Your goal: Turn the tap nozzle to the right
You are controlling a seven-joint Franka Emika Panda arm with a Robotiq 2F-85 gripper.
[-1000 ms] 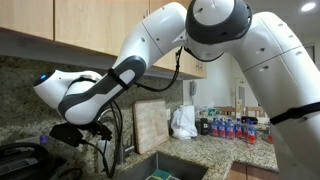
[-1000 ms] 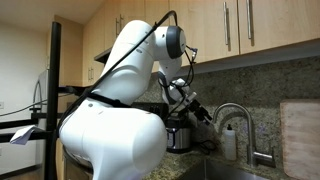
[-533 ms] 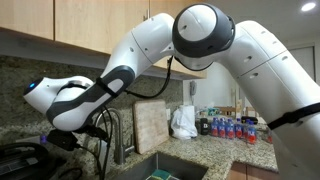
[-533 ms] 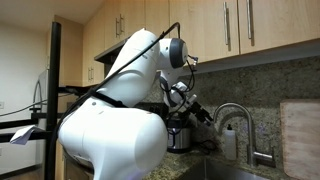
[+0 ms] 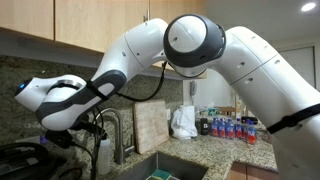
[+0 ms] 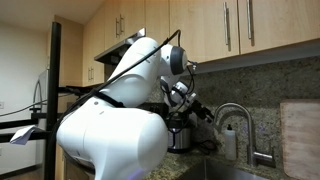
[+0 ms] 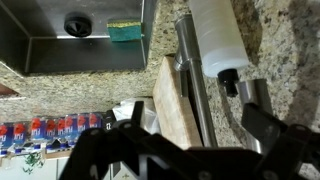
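The tap nozzle, a brushed-steel gooseneck spout, stands behind the sink in both exterior views (image 5: pixel 118 138) (image 6: pixel 236 108). In the wrist view it runs as a steel bar (image 7: pixel 191 75) beside a wooden cutting board (image 7: pixel 173 105). My gripper (image 7: pixel 198 116) is open, with one dark finger on each side of the spout and cutting board. It does not touch the spout. In the exterior views the gripper (image 5: pixel 90 130) (image 6: pixel 207 116) hovers close to the arch of the spout. A white soap pump bottle (image 7: pixel 214 38) (image 6: pixel 230 142) stands next to the tap.
The steel sink (image 7: pixel 60 50) holds a drain and a green-and-yellow sponge (image 7: pixel 127 31). The counter is speckled granite (image 7: pixel 90 88). A white bag (image 5: pixel 183 122) and several small bottles (image 5: pixel 230 127) stand further along it. Wooden cabinets (image 5: pixel 90 25) hang overhead. A dark appliance (image 6: pixel 178 135) sits near the gripper.
The wrist has shifted a little to the left in an exterior view and the arm's upper joints have turned. The gripper stays open near the spout. The spout has not visibly moved.
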